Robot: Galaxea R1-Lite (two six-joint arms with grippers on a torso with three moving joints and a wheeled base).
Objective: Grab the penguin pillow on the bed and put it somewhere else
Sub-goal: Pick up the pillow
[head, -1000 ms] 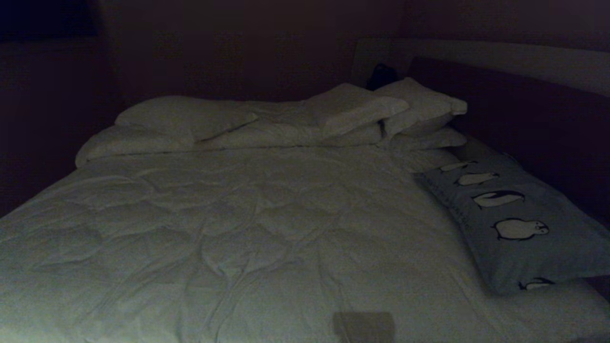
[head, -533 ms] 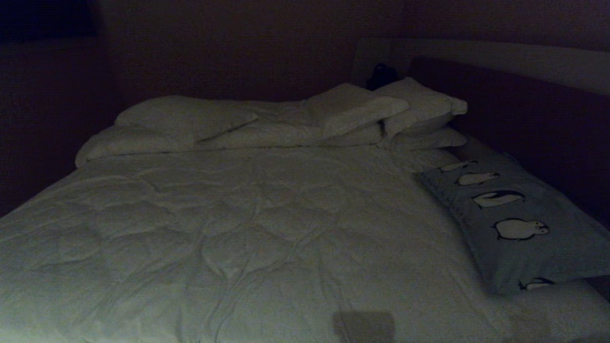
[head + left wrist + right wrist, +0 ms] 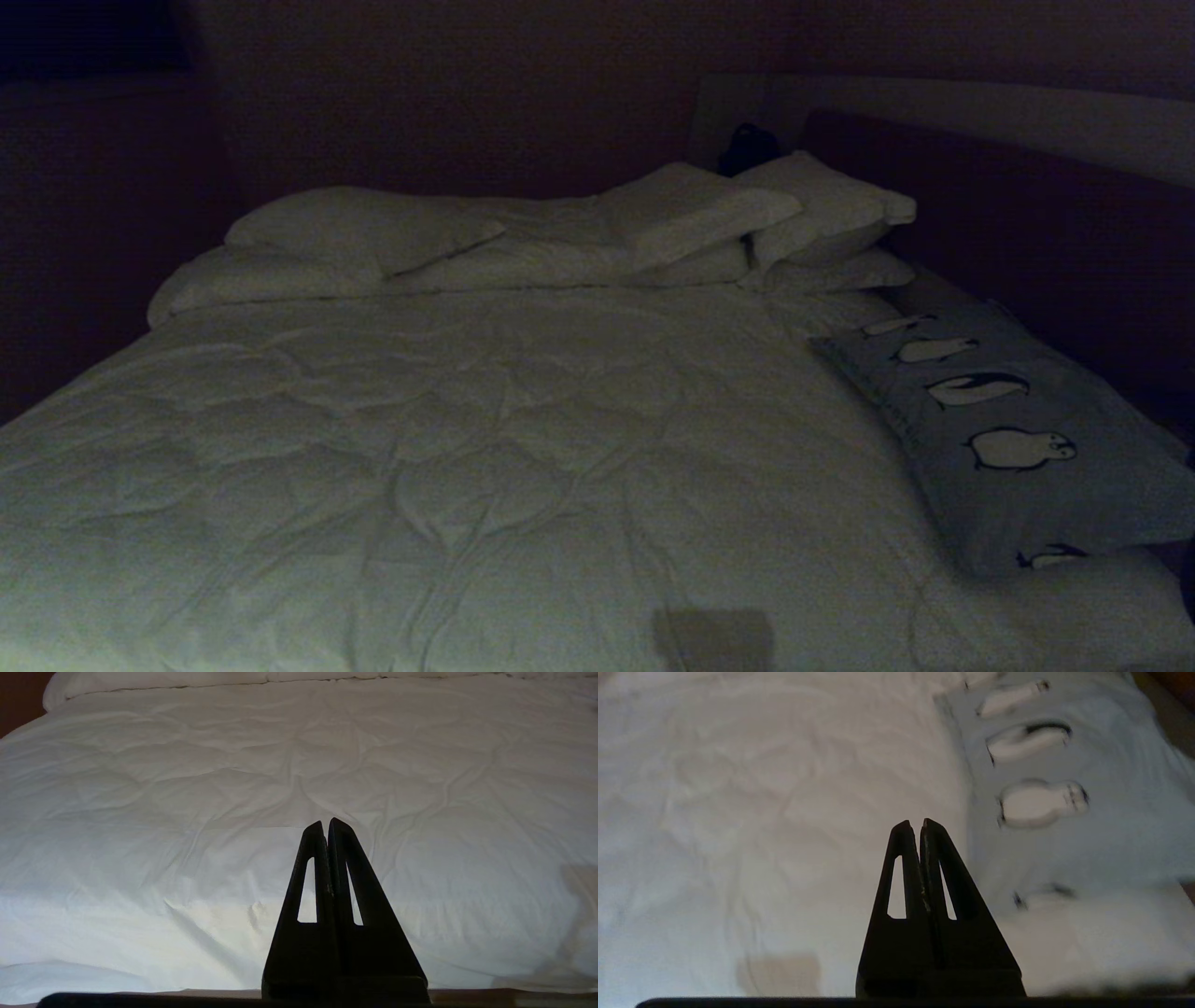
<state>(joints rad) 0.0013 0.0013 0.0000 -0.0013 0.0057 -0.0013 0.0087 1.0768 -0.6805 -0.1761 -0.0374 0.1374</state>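
Right wrist view shows my right pincer [image 3: 914,823] with its two dark fingers pressed together and nothing between them, hanging over the wrinkled white duvet [image 3: 761,812] of the bed [image 3: 467,448]. The penguin pillow [image 3: 1111,826] lies just beside my fingertips, off to their right and a little ahead, flat on the duvet with its printed row of black-and-white penguins facing up; my pincer is near its long edge but I cannot tell that it touches it. From the head view the same pillow [image 3: 1055,439] rests along the right side of the bed against the dark headboard [image 3: 1027,224], well ahead of a square shadow [image 3: 714,639] on the duvet. Beyond the pillow's far end, plain white pillows [image 3: 672,224] are stacked across the far side of the bed, some overlapping one another. My left pincer [image 3: 326,826] has its fingers closed tight against each other too, empty, pointing out over a bare stretch of the quilted duvet well to the left of the penguin pillow. No box, basket or other holder shows anywhere; the bed alone bears the pillows.
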